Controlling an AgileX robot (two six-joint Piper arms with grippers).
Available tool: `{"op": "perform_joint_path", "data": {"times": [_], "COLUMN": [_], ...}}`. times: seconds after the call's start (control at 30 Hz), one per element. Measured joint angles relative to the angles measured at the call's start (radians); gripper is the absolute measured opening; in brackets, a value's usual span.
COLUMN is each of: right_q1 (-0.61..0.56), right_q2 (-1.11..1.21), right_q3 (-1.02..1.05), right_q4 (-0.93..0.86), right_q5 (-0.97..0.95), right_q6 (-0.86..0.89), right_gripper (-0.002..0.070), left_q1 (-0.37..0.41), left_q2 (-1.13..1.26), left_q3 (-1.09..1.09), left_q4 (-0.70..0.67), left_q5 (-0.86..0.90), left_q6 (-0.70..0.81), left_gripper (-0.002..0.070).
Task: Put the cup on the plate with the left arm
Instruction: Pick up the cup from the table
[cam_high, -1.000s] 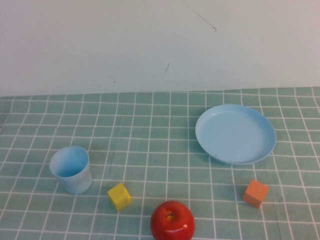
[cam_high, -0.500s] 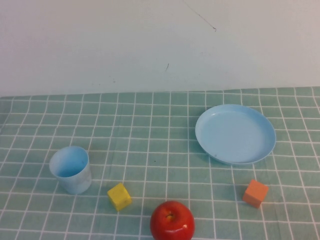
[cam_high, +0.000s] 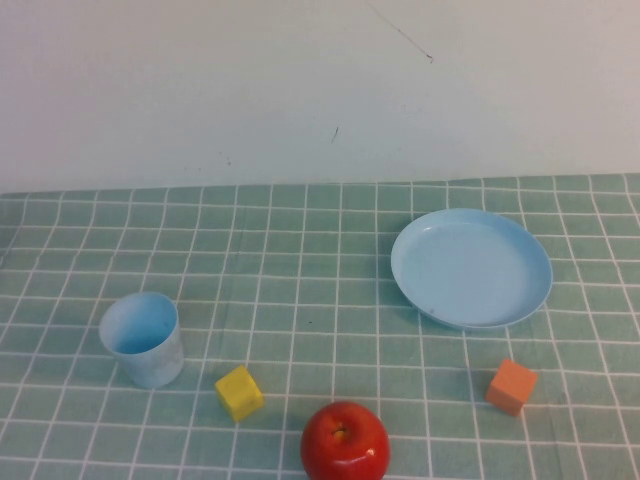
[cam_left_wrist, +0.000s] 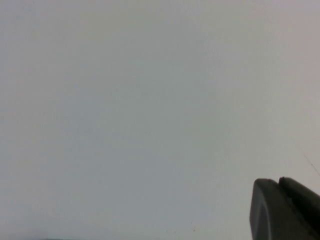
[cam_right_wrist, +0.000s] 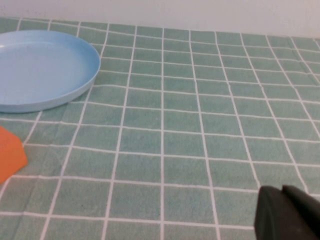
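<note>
The light-blue cup stands upright and empty on the checked cloth at the front left. The light-blue plate lies empty at the right, far from the cup; it also shows in the right wrist view. Neither arm shows in the high view. My left gripper shows only as a dark tip against the plain white wall, its fingers together and holding nothing; cup and plate are out of that view. My right gripper hovers over bare cloth to the right of the plate, fingers together and empty.
A yellow cube sits just right of the cup. A red apple is at the front middle. An orange cube lies in front of the plate and shows in the right wrist view. A white wall backs the table.
</note>
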Motion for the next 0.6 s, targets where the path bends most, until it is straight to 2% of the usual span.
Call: {"op": "perform_joint_path", "data": {"times": [0.23,0.33,0.5,0.6], "right_q1": [0.0,0.0,0.0,0.0], "right_q2": [0.0,0.0,0.0,0.0], "right_q3": [0.0,0.0,0.0,0.0], "right_q4": [0.0,0.0,0.0,0.0], "right_q5": [0.0,0.0,0.0,0.0], "right_q6": [0.0,0.0,0.0,0.0], "right_gripper": [-0.0002,-0.0002,-0.0002,-0.0002], "left_q1": [0.0,0.0,0.0,0.0], "left_q2": [0.313,0.458,0.686,0.785], "left_q3": [-0.087,-0.135,-0.231,-0.284], "left_q4": [-0.054,-0.112,-0.24,-0.266], "left_q5": [-0.115,-0.001,0.227,0.31], "left_q6": [-0.002,0.002,0.137,0.186], "left_gripper": [-0.0003,-0.0003,-0.0003,-0.0003]}}
